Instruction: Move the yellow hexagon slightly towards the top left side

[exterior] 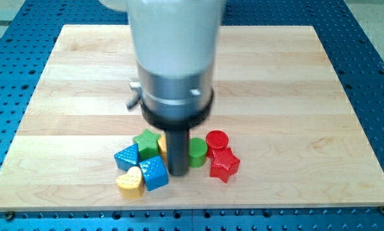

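Nearest the camera sits the yellow heart (130, 182), at the view's bottom of the cluster, touching the blue cube (154, 172) on its right. My tip (178, 172) stands just right of that blue cube, down among the blocks; there is no gripper on this rod, so nothing is clasped. Behind the rod a sliver of the yellow hexagon (162, 145) shows, mostly hidden, between the green star (146, 142) and the rod. On the rod's right the green cylinder (197, 152) peeks out, then the red cylinder (217, 140) and, below it, the red star (223, 164). The blue triangle (126, 156) lies at the cluster's left. The arm comes straight down, its pale housing and dark collar filling the view's top middle. The blocks rest on a pale wooden board (295, 96) set on a blue perforated table (372, 58).
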{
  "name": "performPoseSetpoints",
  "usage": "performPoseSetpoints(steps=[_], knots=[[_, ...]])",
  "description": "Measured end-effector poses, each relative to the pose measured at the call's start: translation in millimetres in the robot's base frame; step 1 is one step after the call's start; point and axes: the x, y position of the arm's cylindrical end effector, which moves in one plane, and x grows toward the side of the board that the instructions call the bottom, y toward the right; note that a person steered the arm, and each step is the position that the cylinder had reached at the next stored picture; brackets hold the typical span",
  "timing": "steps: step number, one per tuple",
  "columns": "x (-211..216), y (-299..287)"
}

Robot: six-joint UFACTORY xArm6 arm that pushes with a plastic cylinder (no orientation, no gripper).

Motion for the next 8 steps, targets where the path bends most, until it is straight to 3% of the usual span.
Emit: performPoseSetpoints(steps=[2, 4, 6, 7, 8], knots=[[-126.7, -41.9], [-227.2, -115.0], [-215.9, -77.0], [-162.6, -82.6], [-158.8, -20.2]])
